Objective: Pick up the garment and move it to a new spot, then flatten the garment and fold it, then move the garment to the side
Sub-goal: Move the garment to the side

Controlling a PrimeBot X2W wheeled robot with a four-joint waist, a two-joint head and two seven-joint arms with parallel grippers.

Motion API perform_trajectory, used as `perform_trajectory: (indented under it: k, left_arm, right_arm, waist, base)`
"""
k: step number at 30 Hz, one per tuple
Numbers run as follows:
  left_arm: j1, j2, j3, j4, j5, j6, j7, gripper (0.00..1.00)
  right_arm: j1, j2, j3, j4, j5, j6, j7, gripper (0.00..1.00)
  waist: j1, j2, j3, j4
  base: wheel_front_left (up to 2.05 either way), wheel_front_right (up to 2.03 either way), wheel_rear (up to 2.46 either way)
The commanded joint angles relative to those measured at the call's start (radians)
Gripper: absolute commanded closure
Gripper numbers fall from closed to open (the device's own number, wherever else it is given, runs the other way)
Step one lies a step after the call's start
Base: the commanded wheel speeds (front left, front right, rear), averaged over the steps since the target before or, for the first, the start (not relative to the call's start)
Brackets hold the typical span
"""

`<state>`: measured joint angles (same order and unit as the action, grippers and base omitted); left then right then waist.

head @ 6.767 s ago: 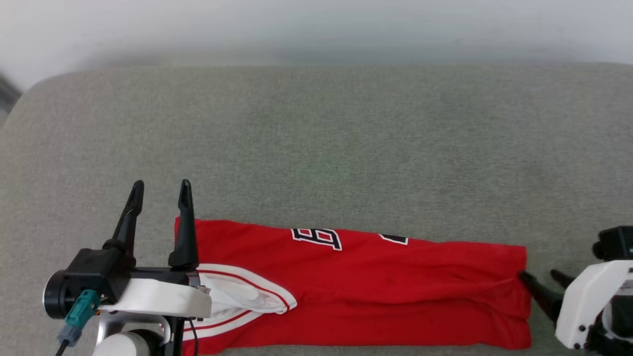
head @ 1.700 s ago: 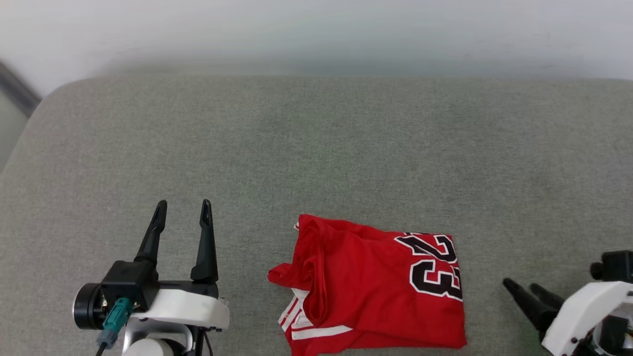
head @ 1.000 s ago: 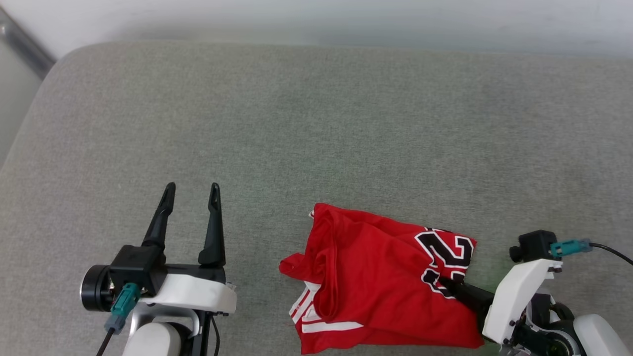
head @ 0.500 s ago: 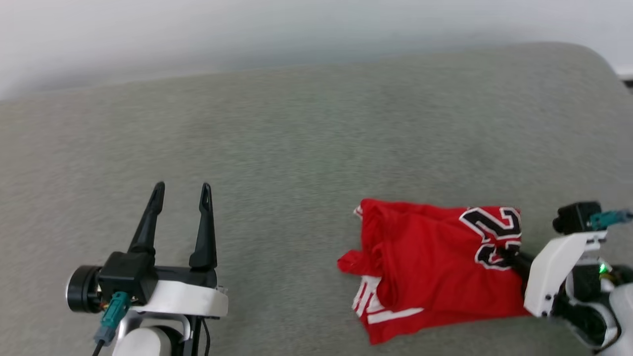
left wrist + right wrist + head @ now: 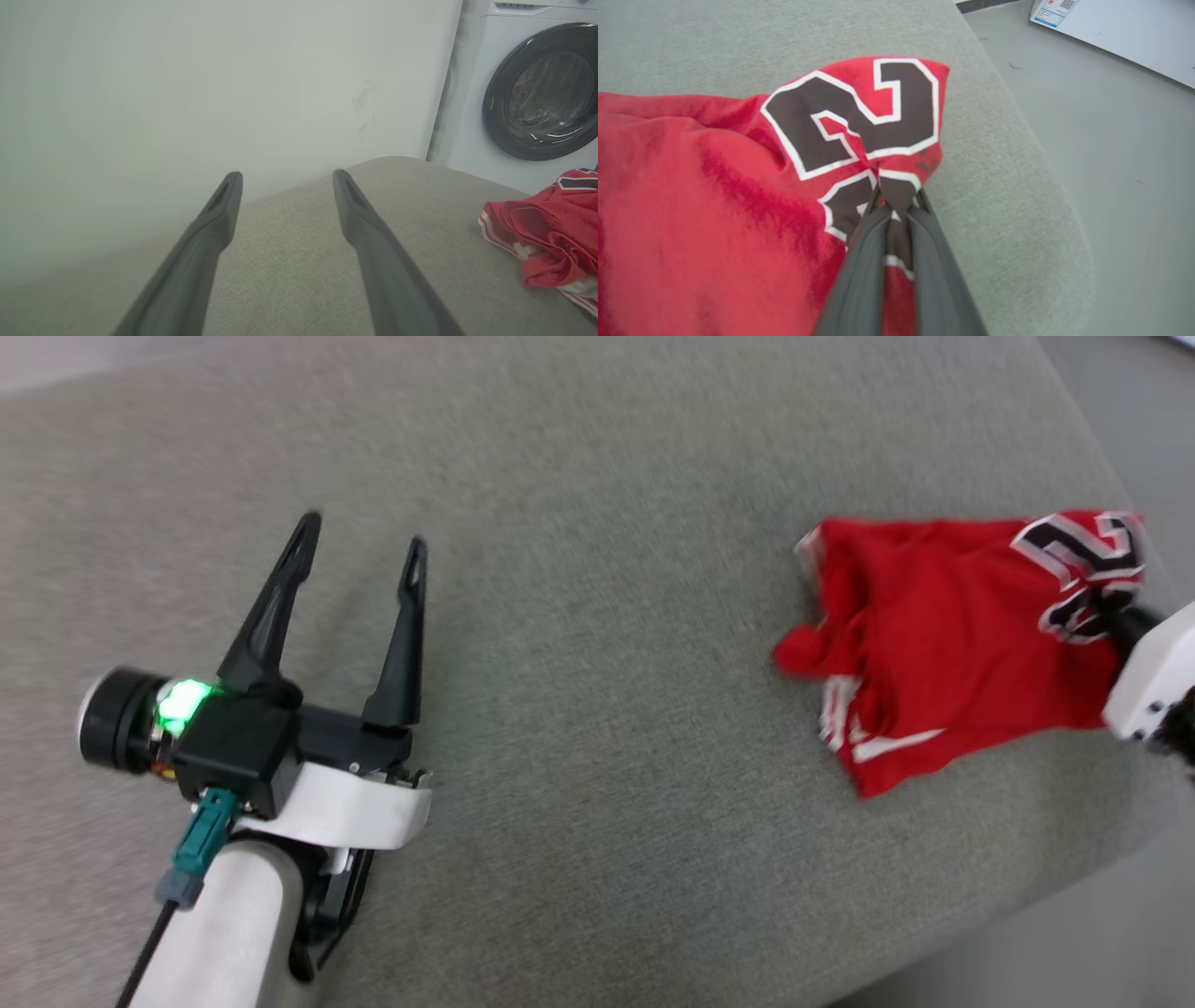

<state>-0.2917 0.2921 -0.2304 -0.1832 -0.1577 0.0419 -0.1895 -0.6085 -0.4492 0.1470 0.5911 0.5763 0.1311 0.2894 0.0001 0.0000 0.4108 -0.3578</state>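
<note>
Since the earlier frame the folded garment has slid from mid-cushion out toward the edge of the grey cushion. It now sits at 3 o'clock in the head view, though the head has swung too. The right claw is pinched tight on the numbered corner, with fabric bunched between its fingers. The left claw, between 9 and 10 o'clock, stands wide apart and holds nothing. To finish well, drag low and slow so the layers don't peel open, stop short of the rim, then let go.

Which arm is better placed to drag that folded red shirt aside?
The right. The right claw is shut on the garment at its number; the left claw hangs open, far from it.
</note>
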Motion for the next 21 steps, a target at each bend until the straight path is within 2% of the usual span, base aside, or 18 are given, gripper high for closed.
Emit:
perform_trajectory:
  k: [1,7,15,16,17,18,21]
  left_arm:
    - [-0.029,0.010,-0.006,-0.010,0.011,-0.009,0.009,0.00]
    - [-0.117,0.034,-0.028,-0.049,0.040,-0.032,0.052,0.00]
    - [-0.135,0.045,-0.033,-0.069,0.047,-0.028,0.068,0.00]
    - [-0.134,0.044,-0.035,-0.068,0.045,-0.028,0.068,0.00]
    - [-0.133,0.043,-0.036,-0.068,0.043,-0.028,0.066,0.00]
    - [-0.131,0.043,-0.035,-0.066,0.041,-0.026,0.064,0.00]
    - [-0.122,0.040,-0.035,-0.056,0.035,-0.022,0.054,0.00]
  right_arm:
    - [-0.038,-0.007,-0.007,0.023,0.005,-0.001,-0.014,1.00]
    - [-0.166,-0.063,-0.056,0.113,-0.002,-0.001,-0.112,1.00]
    - [-0.253,-0.044,-0.098,0.261,-0.066,-0.001,-0.259,0.99]
    - [-0.256,-0.041,-0.103,0.280,-0.073,-0.001,-0.279,0.74]
    - [-0.261,-0.041,-0.109,0.299,-0.083,-0.001,-0.298,0.41]
    - [-0.266,-0.036,-0.115,0.316,-0.088,-0.001,-0.318,0.00]
    - [-0.278,-0.036,-0.130,0.363,-0.120,-0.001,-0.392,0.00]
  waist:
    - [-0.0001,0.0000,0.111,-0.069]
    - [-0.0001,0.0000,0.208,-0.056]
    - [-0.0001,0.0000,0.246,-0.024]
    - [-0.0001,0.0000,0.246,-0.020]
    - [-0.0001,0.0000,0.245,-0.016]
    - [-0.0001,0.0000,0.243,-0.013]
    - [-0.0001,0.0000,0.226,-0.006]
  base:
    - [0.00,0.00,0.00]
    - [0.00,0.00,0.00]
    - [0.00,0.00,0.00]
    - [0.00,0.00,0.00]
    - [0.00,0.00,0.00]
    - [0.00,0.00,0.00]
    - [0.00,0.00,0.00]
